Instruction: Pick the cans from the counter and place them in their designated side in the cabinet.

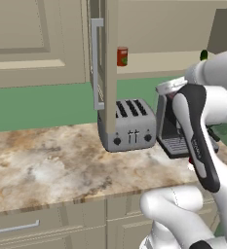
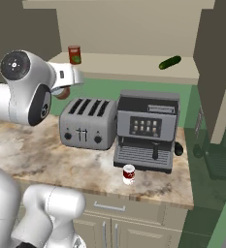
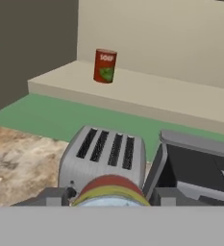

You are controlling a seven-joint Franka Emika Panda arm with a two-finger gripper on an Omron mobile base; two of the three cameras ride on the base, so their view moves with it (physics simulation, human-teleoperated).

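Pincer (image 3: 108, 194) closed on the banded can (image 3: 109, 191), red and yellow bands showing between the dark finger tips in the hand view; held up above the counter (image 2: 85, 172), over the toaster's (image 2: 88, 123) left end, below the front edge of the shelf (image 2: 134, 65). In the right base view, can (image 2: 62, 93) partly hidden behind the wrist, just a reddish-brown curve showing. Second can (image 2: 129, 174), dark red above and white below, upright on the counter just in front of the coffee machine (image 2: 146, 131), near the counter's front edge. Toaster and coffee machine side by side, touching or nearly so, toaster to the left. Cabinet (image 1: 110, 58) door swung open, edge-on in the left base view, grey bar handle (image 1: 95, 63) hanging above the toaster (image 1: 129, 124). On the pale shelf inside: tall red can (image 2: 74, 54) with a green patch upright toward the left, small green object (image 2: 170, 62) lying toward the right, well apart from each other. Tall red can (image 3: 105, 66) also ahead of the pincer in the hand view, upright near the shelf's (image 3: 147, 98) left end, beyond the toaster (image 3: 104, 156). Green wall between shelf and counter.
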